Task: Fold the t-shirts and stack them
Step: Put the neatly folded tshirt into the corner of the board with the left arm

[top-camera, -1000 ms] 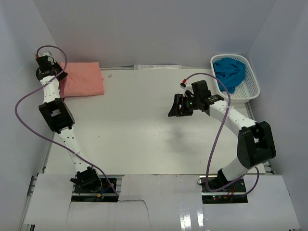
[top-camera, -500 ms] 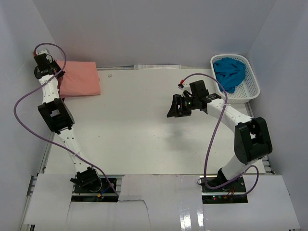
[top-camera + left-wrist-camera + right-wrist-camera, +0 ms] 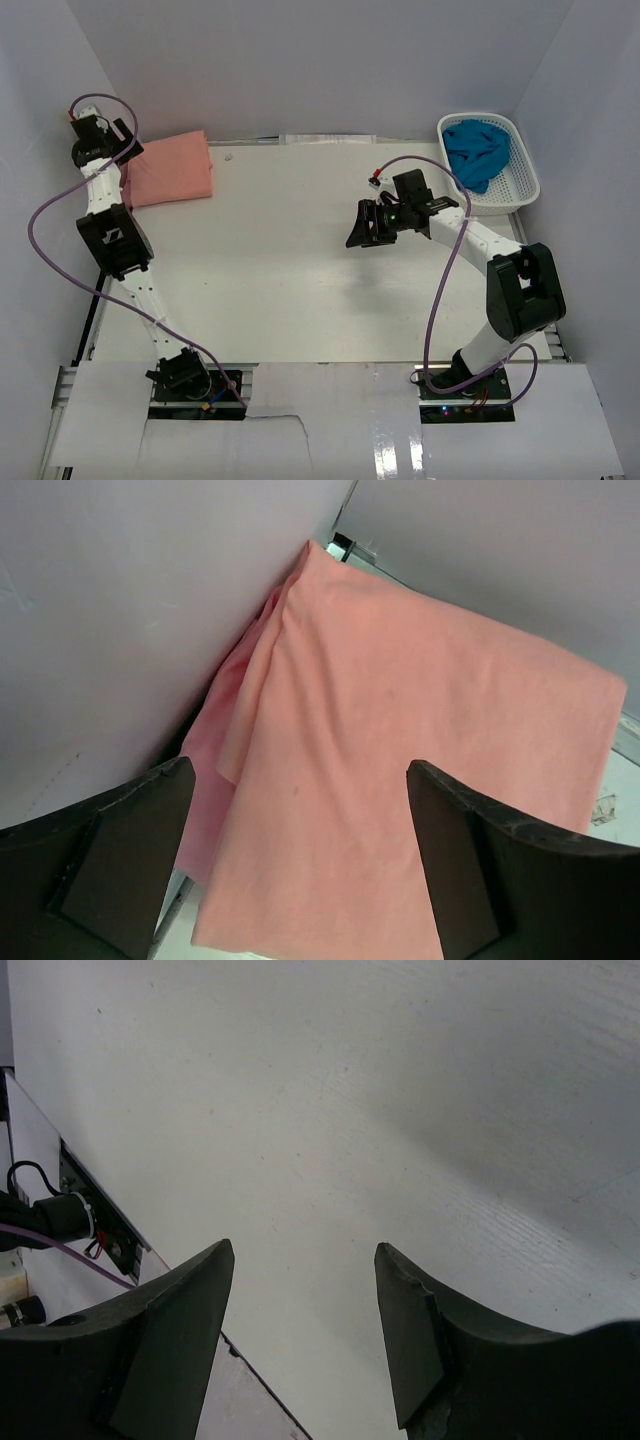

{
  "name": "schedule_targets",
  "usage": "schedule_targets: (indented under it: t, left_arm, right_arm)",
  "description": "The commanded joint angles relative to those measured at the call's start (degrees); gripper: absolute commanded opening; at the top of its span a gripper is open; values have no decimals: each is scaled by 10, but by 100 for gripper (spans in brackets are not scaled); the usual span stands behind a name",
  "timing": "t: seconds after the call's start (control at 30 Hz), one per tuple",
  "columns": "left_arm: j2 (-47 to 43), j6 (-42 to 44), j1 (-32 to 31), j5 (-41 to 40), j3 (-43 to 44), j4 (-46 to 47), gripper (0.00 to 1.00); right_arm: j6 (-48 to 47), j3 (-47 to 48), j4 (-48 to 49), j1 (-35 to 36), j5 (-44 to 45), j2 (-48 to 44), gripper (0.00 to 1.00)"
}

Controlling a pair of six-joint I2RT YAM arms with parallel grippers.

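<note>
A folded salmon-orange t-shirt lies at the table's back left corner against the wall. In the left wrist view this t-shirt rests on a darker pink one that peeks out on its left side. My left gripper hovers over the left edge of this stack, open, with nothing between its fingers. A crumpled teal-blue t-shirt sits in the white basket at the back right. My right gripper hangs open above bare table right of centre, holding nothing.
The side wall stands close to the left of the stack. The white table stretches between the two arms. The left arm's purple cable loops out over the left edge.
My left gripper has opened and let go of the salmon-orange t-shirt, which settled at the back left corner. The right arm has barely moved.
</note>
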Motion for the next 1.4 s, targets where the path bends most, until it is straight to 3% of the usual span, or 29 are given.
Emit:
schedule_targets:
  t: [0.0, 0.17, 0.37, 0.8, 1.37]
  left_arm:
    - [-67, -3, -9, -8, 7, 11, 98]
    - [-87, 32, -67, -33, 3, 11, 98]
    - [-49, 63, -116, -99, 3, 10, 98]
    - [5, 70, -121, -155, -39, 18, 98]
    - [75, 21, -119, -80, -65, 19, 98]
  right_arm:
    - [-6, -3, 16, 3, -14, -10, 65]
    - [-3, -6, 20, 6, -13, -16, 65]
    - [-4, -11, 18, 7, -11, -29, 65]
    - [-12, -15, 17, 7, -19, -32, 65]
    - [0, -31, 33, 7, -19, -32, 65]
